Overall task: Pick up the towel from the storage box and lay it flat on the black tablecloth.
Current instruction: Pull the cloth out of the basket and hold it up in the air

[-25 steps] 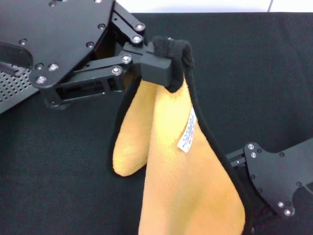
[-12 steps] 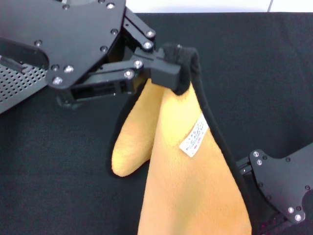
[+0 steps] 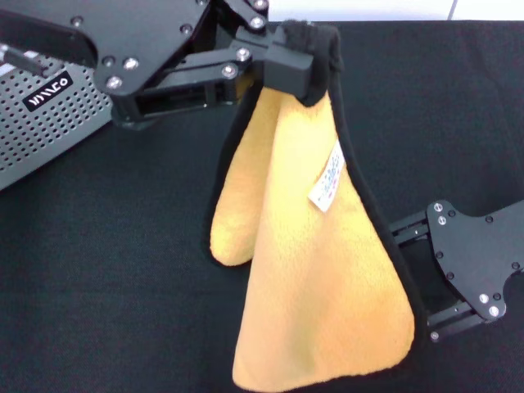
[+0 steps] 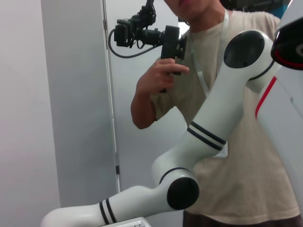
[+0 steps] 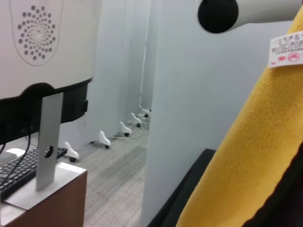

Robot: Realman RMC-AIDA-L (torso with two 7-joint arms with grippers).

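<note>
Left end effector (image 3: 304, 70) is clamped on one bunched corner of the towel (image 3: 315, 278), which hangs folded above the tablecloth (image 3: 123, 262), clear of the box (image 3: 41, 123). Right end effector (image 3: 422, 282) sits by the towel's trimmed edge; it is part open and holds nothing. A second corner should be taken and drawn apart before lowering.

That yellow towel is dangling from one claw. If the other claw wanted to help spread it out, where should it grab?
Probably the lower right edge of the towel, approached from the robot's right. The left gripper, jaws shut, pinches one top corner, so the cloth hangs in a long fold above the black tablecloth. The black-trimmed edge faces the right gripper close beside it, giving a thin border to pinch.
</note>
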